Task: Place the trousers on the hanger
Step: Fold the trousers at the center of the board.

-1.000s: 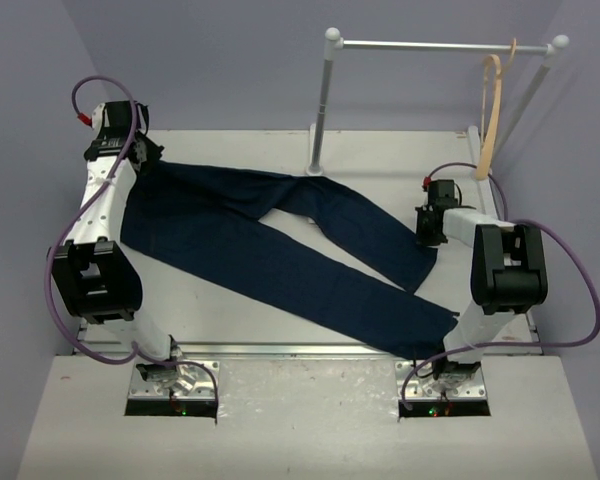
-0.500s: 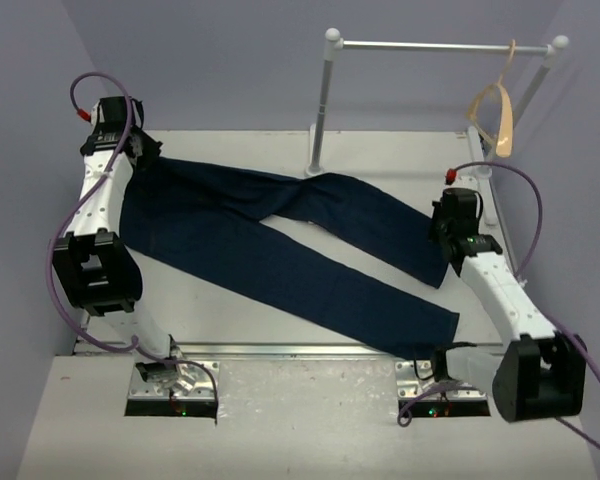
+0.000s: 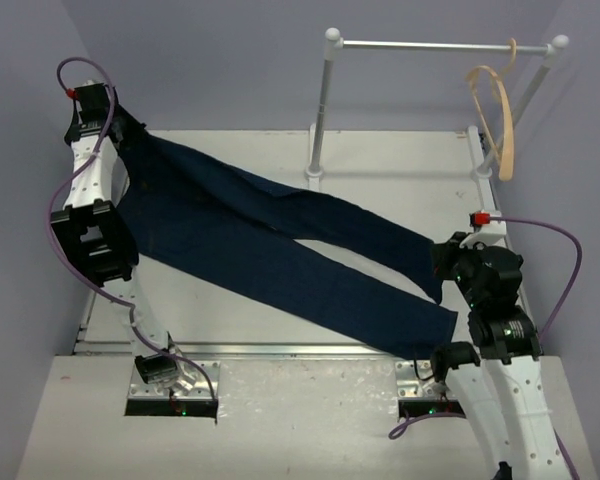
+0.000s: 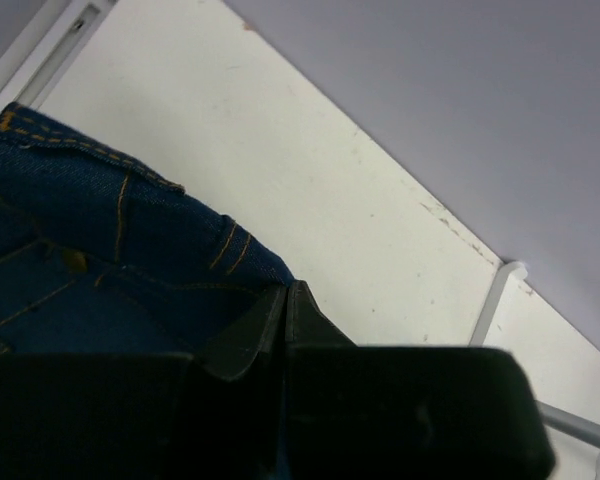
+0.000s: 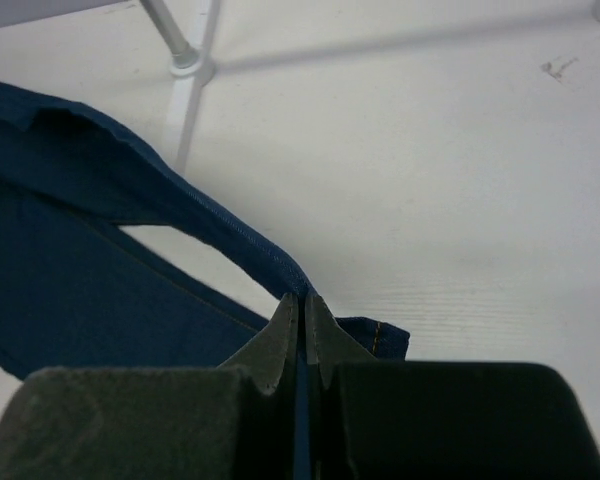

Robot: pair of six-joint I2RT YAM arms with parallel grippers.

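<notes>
Trousers [image 3: 280, 240], one pair; hanger [image 3: 504, 125], one; white rail [image 3: 430, 45], one.

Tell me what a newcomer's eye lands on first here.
The dark blue trousers stretch diagonally across the white table, from far left to near right. The left gripper pinches the waistband and the right gripper a leg hem. The wooden hanger hangs bare on the rail at the far right.

The trousers [image 3: 200, 210] now stretch taut, seemingly lifted; the hanger [image 3: 506, 135] swung.
</notes>
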